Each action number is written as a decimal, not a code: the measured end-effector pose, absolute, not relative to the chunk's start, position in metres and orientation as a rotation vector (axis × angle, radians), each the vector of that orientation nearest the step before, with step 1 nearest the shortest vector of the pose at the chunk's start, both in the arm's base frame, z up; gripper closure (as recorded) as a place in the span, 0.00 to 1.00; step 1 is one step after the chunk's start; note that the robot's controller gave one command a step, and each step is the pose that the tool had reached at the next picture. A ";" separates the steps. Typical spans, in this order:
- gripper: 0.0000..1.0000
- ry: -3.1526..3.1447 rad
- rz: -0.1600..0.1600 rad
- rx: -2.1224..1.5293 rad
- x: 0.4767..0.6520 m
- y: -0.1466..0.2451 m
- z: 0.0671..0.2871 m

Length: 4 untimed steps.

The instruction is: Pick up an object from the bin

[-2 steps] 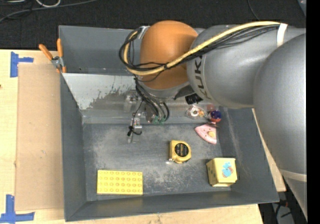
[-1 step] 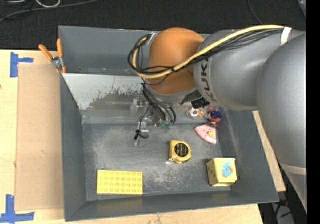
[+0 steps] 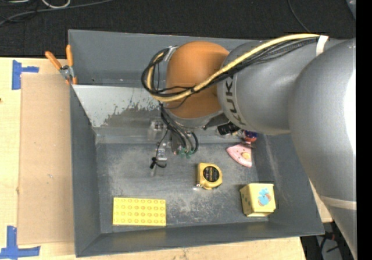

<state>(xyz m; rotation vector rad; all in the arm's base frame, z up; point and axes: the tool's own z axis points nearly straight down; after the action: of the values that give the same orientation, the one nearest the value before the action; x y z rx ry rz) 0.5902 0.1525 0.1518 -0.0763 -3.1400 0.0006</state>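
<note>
My gripper (image 3: 161, 153) hangs below the orange cover over the bin's middle left, above bare floor. Nothing shows in it. A round yellow and black tape measure (image 3: 209, 175) lies to its lower right, about a hand's width away. A pink flat piece (image 3: 240, 155) rests further right, next to the arm. A flat yellow studded plate (image 3: 139, 212) lies near the bin's front wall, below and left of the gripper.
A small yellow box with a blue print (image 3: 257, 199) stands at the front right. A dark object with red and blue parts (image 3: 239, 132) is partly hidden under the arm. The arm covers the bin's back right.
</note>
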 end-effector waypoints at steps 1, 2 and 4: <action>0.00 -3.138 -0.002 0.164 0.601 0.138 0.152; 1.00 -3.130 -0.007 -0.174 0.580 0.224 0.119; 1.00 -3.137 -0.007 -0.129 0.572 0.222 0.117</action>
<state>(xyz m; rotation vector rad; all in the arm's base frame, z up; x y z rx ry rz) 0.5724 0.2220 0.1171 -0.1287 -3.1368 -0.0073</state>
